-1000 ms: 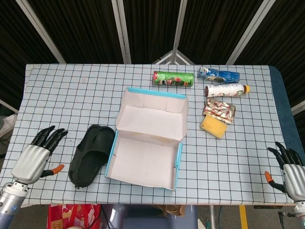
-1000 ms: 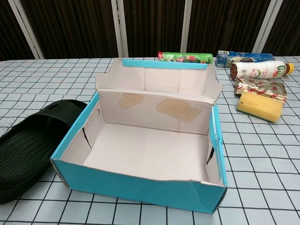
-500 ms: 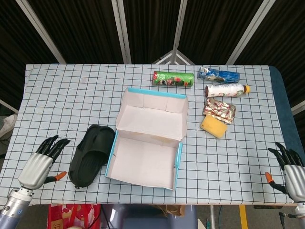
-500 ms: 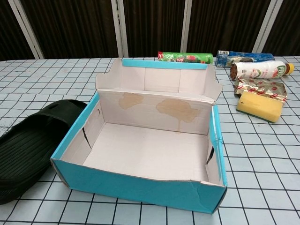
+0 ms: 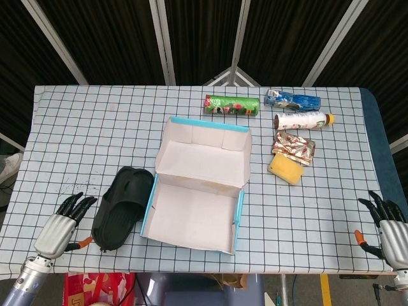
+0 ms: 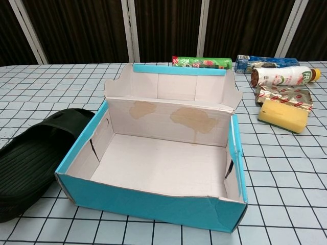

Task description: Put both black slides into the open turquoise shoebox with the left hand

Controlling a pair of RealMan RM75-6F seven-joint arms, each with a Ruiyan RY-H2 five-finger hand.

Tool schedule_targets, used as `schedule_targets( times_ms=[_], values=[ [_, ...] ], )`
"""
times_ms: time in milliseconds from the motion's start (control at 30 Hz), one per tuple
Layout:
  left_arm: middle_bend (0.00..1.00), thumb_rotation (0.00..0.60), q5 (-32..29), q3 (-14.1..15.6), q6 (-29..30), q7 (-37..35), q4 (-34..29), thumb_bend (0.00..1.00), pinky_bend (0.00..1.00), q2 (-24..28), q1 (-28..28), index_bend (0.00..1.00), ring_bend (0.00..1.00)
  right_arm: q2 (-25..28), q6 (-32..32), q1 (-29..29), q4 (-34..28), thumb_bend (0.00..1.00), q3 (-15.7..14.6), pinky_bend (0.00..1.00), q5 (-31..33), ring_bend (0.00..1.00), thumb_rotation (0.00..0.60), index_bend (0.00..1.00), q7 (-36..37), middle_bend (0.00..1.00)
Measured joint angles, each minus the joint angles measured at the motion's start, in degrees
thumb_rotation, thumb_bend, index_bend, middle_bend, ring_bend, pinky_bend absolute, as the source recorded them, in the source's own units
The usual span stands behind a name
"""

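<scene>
One black slide [image 5: 122,207] [image 6: 36,154] lies on the checked table just left of the open turquoise shoebox [image 5: 195,185] [image 6: 153,201]. The box holds nothing; its lid stands up at the back. Only one slide is in view. My left hand [image 5: 60,226] is at the table's front left corner, a short way left of the slide, fingers spread and holding nothing. My right hand [image 5: 390,228] stays at the front right edge, fingers spread and empty. Neither hand shows in the chest view.
At the back right lie a green can [image 5: 231,105], a blue packet [image 5: 293,100], a white bottle [image 5: 302,120], a foil wrapper [image 5: 293,148] and a yellow sponge [image 5: 285,169]. The table's front edge runs just below both hands.
My left hand has drawn back and down toward the table's front left corner, staying near the slide. The slide, box and right hand have not moved.
</scene>
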Motion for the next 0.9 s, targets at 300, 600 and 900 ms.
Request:
schedule_targets(
  times_ms=[300, 600, 900],
  values=[
    [0.19, 0.600, -0.45, -0.97, -1.00, -2.52, 6.54, 0.18, 0.09, -4.73, -1.87, 0.16, 0.00, -0.13, -1.27, 0.53, 0.09, 0.39, 0.07, 0.07, 0.73, 0.13, 0.600, 0.17, -0.33, 0.05],
    [0.21, 0.600, -2.25, -2.05, 0.16, -7.20, 14.53, 0.18, 0.09, -9.42, -2.24, 0.18, 0.00, -0.36, -2.29, 0.98, 0.05, 0.39, 0.05, 0.07, 1.15, 0.13, 0.600, 0.17, -1.00, 0.05],
    [0.16, 0.600, -3.24, -2.00, -1.86, -8.05, 16.83, 0.18, 0.09, -11.14, -3.76, 0.18, 0.00, -0.39, -3.05, 1.25, -0.27, 0.39, 0.09, 0.07, 1.96, 0.13, 0.600, 0.17, -1.82, 0.05]
  ],
)
